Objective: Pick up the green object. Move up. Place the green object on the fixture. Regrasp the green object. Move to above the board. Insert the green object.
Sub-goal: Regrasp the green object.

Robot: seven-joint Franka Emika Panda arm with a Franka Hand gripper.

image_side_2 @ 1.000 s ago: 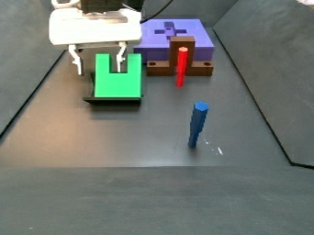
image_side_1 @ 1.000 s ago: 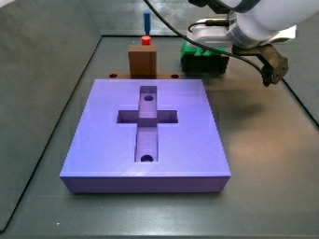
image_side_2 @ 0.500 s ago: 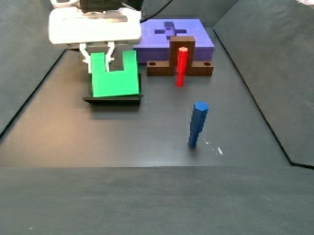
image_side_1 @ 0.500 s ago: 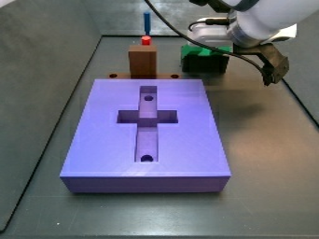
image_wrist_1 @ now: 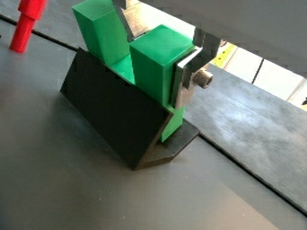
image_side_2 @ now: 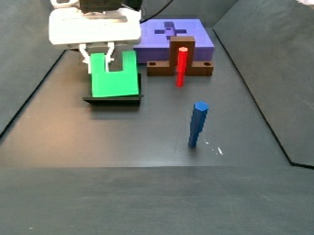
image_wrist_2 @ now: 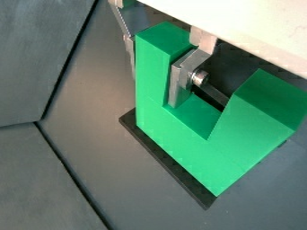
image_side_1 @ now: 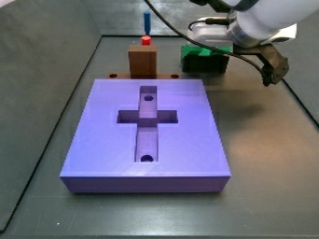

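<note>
1. Wrist views show my gripper (image_wrist_2: 192,76) down at the green object (image_wrist_2: 204,135), which leans on the sloped face of the fixture (image_wrist_1: 114,112). One silver finger (image_wrist_1: 189,76) lies flat against the side of a green arm, and in a wrist view a finger (image_wrist_2: 182,79) stands inside the notch between the two arms. I read myself as clenched on that arm, though the opposite pad is hidden, so the bite is a judgement.

2. Both side views place me at the far end of the floor from the open space, well apart from the recess in the board (image_side_1: 149,131). In a side view the green object (image_side_2: 117,81) sits on the dark fixture (image_side_2: 114,98) just beside the board (image_side_2: 172,39), with my gripper (image_side_2: 105,62) at its upper end.

3. This looks like the regrasp step (the piece is parked, not yet lifted).

4. Risks from here:
   - A grip on one arm only is off-centre, so the piece could swing as it leaves the slope.
   - A tilted piece would meet the cross-shaped recess crooked and jam.
   - The brown block (image_side_1: 144,63) by the red peg (image_side_1: 145,40) stands to one side of my way to the recess, and a low carry could clip it.
   - The blue rod (image_side_2: 196,124) stands well clear.
</note>
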